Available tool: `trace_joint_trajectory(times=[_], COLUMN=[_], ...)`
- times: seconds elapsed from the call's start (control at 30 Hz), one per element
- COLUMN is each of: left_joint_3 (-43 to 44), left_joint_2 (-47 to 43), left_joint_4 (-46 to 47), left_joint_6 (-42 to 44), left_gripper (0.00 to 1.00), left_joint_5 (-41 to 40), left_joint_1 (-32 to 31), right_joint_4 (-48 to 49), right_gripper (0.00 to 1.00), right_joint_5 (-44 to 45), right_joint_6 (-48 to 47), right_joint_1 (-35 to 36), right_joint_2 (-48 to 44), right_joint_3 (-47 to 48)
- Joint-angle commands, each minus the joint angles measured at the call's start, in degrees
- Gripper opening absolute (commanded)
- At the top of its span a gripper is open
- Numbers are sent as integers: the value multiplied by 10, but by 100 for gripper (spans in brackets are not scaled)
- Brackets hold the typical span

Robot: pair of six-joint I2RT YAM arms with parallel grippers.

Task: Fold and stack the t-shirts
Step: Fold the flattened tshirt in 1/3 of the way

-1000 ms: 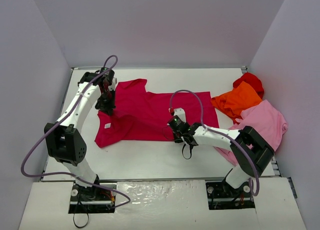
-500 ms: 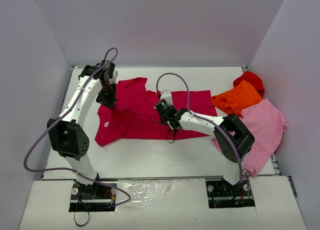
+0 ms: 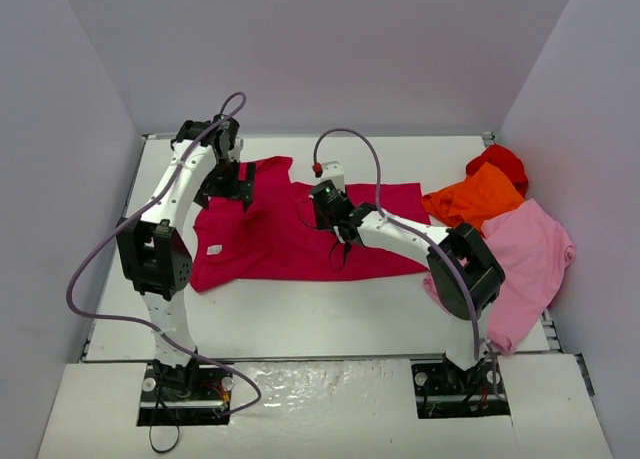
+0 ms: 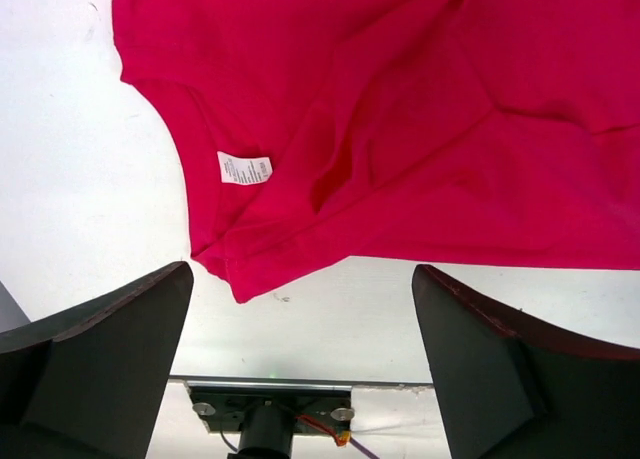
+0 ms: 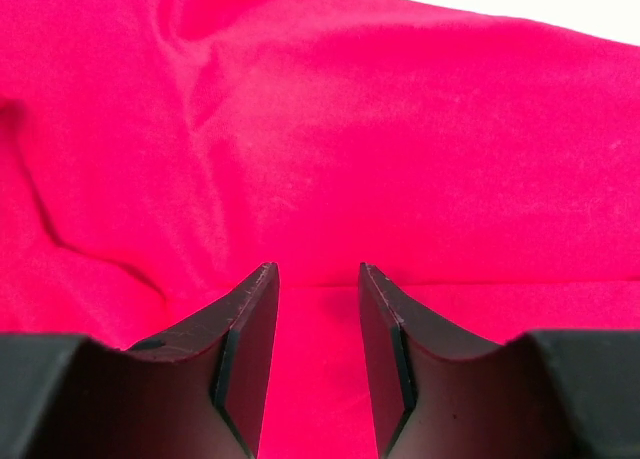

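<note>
An orange shirt [image 3: 478, 201], pink shirt [image 3: 530, 249] and red shirt [image 3: 500, 162] heap at the right, well clear. The crimson shirt [image 3: 290, 234] lies spread under both tools: left gripper [image 4: 302, 271] gaping wide, right gripper [image 5: 317, 269] narrowly parted, neither clamping.

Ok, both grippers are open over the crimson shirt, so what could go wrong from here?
1. The crimson shirt lies rumpled, with creases near its label. Folding it as it lies would likely lock them in.
2. The right gripper sits low over the cloth, jaws narrowly apart. Closing there may pinch more than one layer.
3. The right arm's elbow hangs beside the pink shirt and could drag it on a wide swing.
</note>
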Motion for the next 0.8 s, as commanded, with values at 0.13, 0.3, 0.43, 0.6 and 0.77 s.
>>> trace_joint_trajectory(times=[0.13,0.3,0.43,0.6,0.77], left_joint_3=[-50,-142,-195,-214,-244], left_joint_2=[-68,-223,-327,-448,-488], left_joint_4=[67,109,115,75,35], left_joint_6=[-45,-83,-89,-83,-83], left_gripper=[97,97,97,97,97], left_joint_5=[-56,-101,-120,-179,-185], left_joint_1=[1,1,2,4,5], right_joint_4=[5,16,25,45,44], right_gripper=[35,35,35,36,36], right_joint_5=[-53,-215,-272,-337,-359], right_joint_6=[25,50,54,66,72], right_joint_1=[3,26,39,45,45], right_joint_2=[-103,-47,35,152,195], right_joint_3=[-3,58,112,201,229])
